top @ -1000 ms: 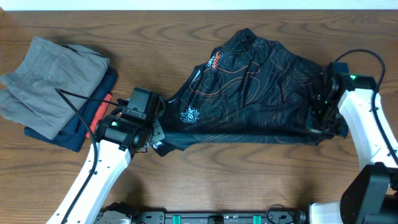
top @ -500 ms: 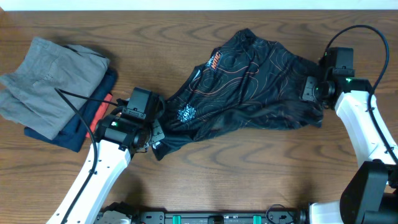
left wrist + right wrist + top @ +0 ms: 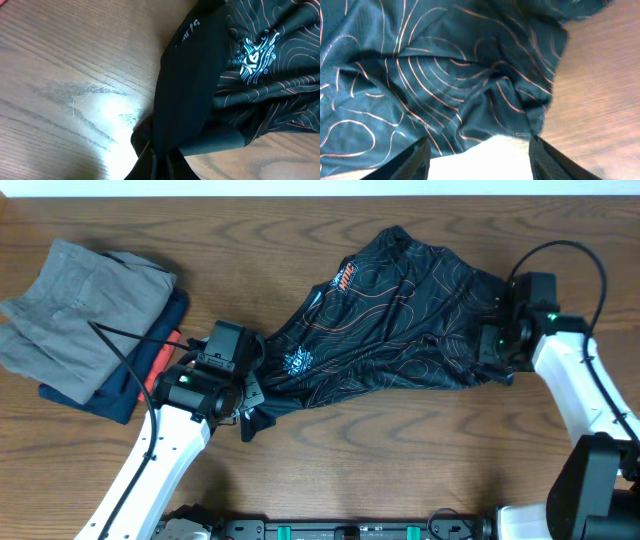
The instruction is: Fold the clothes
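Overhead: jersey is lying on the table, long axis running left-right; left gripper is pinching its left corner; right gripper, spread and empty, is hovering over its right edge

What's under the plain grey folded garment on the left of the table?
A navy folded garment pokes out below the grey garment, with an orange-red strip at its edge. Anything else beneath is covered.
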You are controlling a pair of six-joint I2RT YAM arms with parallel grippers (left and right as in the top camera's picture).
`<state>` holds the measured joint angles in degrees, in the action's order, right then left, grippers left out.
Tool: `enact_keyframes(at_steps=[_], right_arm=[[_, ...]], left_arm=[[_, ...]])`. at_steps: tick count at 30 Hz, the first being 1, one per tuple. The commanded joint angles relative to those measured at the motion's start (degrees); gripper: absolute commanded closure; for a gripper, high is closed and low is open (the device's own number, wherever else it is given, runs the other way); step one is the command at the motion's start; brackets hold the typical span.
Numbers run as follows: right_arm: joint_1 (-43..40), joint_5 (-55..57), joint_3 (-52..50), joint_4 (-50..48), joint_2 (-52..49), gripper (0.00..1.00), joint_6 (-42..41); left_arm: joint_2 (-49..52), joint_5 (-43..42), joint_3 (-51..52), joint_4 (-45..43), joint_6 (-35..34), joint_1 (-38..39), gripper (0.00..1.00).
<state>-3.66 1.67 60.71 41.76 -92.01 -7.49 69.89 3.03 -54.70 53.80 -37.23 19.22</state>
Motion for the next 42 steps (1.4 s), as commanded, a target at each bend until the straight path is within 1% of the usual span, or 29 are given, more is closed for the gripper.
enact_keyframes(at_steps=[1,4,6,10,12,18,23,30,36,39,42], right_arm=[[1.1,-2.3,-4.5,-4.7,-0.3,0.44,0.9],[1.9,-5.1,-8.4,-11.2,-0.3,0.44,0.8],[2.4,-5.0,-10.9,-15.6,-0.3,0.42,0.7],[2.6,-4.9,-14.6,-23.0,-0.3,0.40,0.2],[2.6,-5.0,-15.4,-25.1,-0.3,0.40,0.2],[2.6,-4.9,-15.6,-26.8,-0.8,0.39,0.3],[2.6,-4.9,-15.6,-28.3,-3.3,0.39,0.3],[2.6,-4.9,-15.6,-29.3,-5.3,0.41,0.3],[2.6,-4.9,-15.6,-29.3,-5.5,0.47,0.3],[2.6,-4.9,-15.6,-29.3,-5.5,0.54,0.3],[2.6,-4.9,-15.6,-28.8,-5.5,0.54,0.3]], left_arm=[[0.1,1.1,0.1,0.3,0.8,-0.3,0.94],[0.1,1.1,0.1,0.3,0.8,-0.3,0.94],[0.1,1.1,0.1,0.3,0.8,-0.3,0.94],[0.1,1.1,0.1,0.3,0.7,-0.3,0.94],[0.1,1.1,0.1,0.3,0.7,-0.3,0.94],[0.1,0.4,0.1,0.3,0.8,-0.3,0.94],[0.1,0.4,0.1,0.3,0.8,-0.3,0.94],[0.1,0.4,0.1,0.3,0.8,-0.3,0.94],[0.1,0.4,0.1,0.3,0.8,-0.3,0.94],[0.1,0.4,0.1,0.3,0.8,-0.3,0.94],[0.1,0.4,0.1,0.3,0.8,-0.3,0.94]])
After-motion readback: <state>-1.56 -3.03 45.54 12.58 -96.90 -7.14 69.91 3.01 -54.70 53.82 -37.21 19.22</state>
